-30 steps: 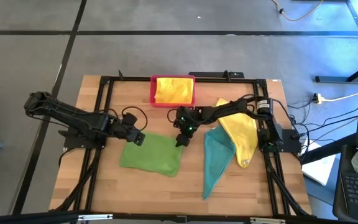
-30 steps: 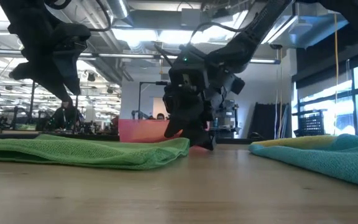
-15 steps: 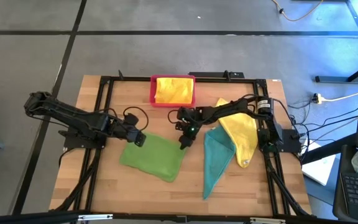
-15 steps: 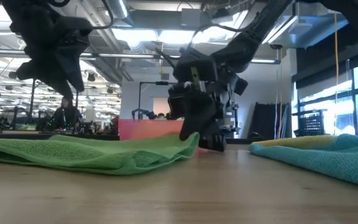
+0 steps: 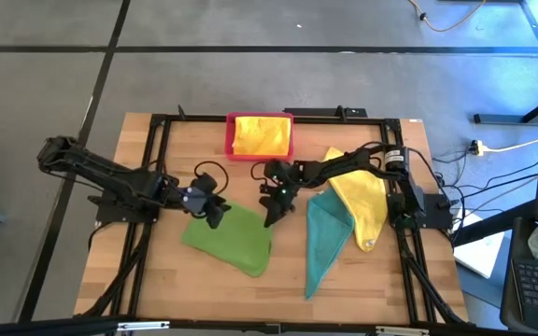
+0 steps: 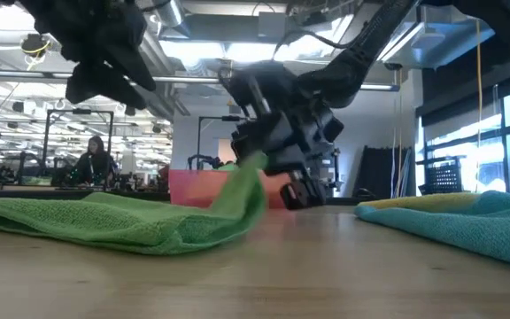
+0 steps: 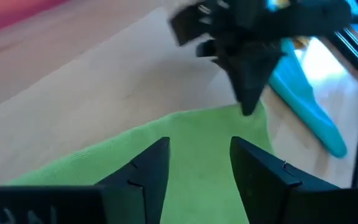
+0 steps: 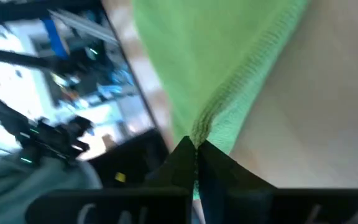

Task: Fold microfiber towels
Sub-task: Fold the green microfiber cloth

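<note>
A bright green towel (image 5: 227,238) lies spread at the table's middle left. My right gripper (image 5: 270,218) is shut on the towel's far right corner, which stands raised off the wood in the low view (image 6: 248,182). My left gripper (image 5: 215,211) hovers open above the towel's far left part, with bare cloth (image 7: 197,149) showing between its fingers. A teal towel (image 5: 325,245) and a yellow towel (image 5: 364,207) lie bunched on the right. Another yellow towel (image 5: 260,133) lies in the pink tray (image 5: 231,140). My right gripper pinches the green towel's far right corner (image 8: 209,121) between its two shut fingers, at their free ends. The fingers slant down from the table's right and far side. The corner is lifted off the table, and the cloth slopes down from it to the rest (image 6: 104,221), which lies flat.
The pink tray stands at the far middle, inside the black frame rails (image 5: 162,140). The teal and yellow towels fill the right side next to my right arm. Bare wood (image 5: 204,299) shows along the near edge.
My right gripper has taken hold of the green towel's far right corner and raised it off the table. The rest of the towel has stayed down and shifted a little. My left gripper has risen and gone slightly toward the table's right, staying open.
</note>
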Robot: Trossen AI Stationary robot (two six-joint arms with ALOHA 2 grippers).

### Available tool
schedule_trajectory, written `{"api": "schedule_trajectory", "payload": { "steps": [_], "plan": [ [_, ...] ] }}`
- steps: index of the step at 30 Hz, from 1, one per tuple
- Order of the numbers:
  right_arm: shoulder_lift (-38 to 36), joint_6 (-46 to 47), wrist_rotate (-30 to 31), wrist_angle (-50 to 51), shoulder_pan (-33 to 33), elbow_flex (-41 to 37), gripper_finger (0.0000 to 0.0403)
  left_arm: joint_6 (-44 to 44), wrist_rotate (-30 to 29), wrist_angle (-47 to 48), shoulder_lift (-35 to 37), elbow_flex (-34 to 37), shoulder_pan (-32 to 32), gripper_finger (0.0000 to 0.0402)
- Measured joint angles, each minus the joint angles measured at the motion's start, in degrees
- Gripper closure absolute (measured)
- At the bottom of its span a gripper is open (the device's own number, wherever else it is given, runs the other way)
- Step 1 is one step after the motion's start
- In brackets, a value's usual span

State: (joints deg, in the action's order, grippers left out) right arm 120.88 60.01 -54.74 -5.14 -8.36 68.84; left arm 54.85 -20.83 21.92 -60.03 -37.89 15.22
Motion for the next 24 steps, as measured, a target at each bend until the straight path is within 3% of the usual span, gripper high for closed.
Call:
{"api": "schedule_trajectory", "payload": {
  "steps": [6, 11, 24],
  "plan": [
    [0.0, 13.3, 3.3, -11.6, 0.0, 0.1, 0.0398, -1.1, -2.9, 3.1, 0.0, 0.0, 4.0, 0.0239],
    [-0.2, 20.0, 10.4, -18.2, 0.1, 0.2, 0.0390, 1.9, -5.1, 3.7, 0.0, 0.0, 6.6, 0.0239],
    [-0.2, 22.3, 25.4, -19.0, 0.9, 2.7, 0.0389, 3.5, -6.6, 5.4, 0.0, 0.0, 8.1, 0.0239]
  ]
}}
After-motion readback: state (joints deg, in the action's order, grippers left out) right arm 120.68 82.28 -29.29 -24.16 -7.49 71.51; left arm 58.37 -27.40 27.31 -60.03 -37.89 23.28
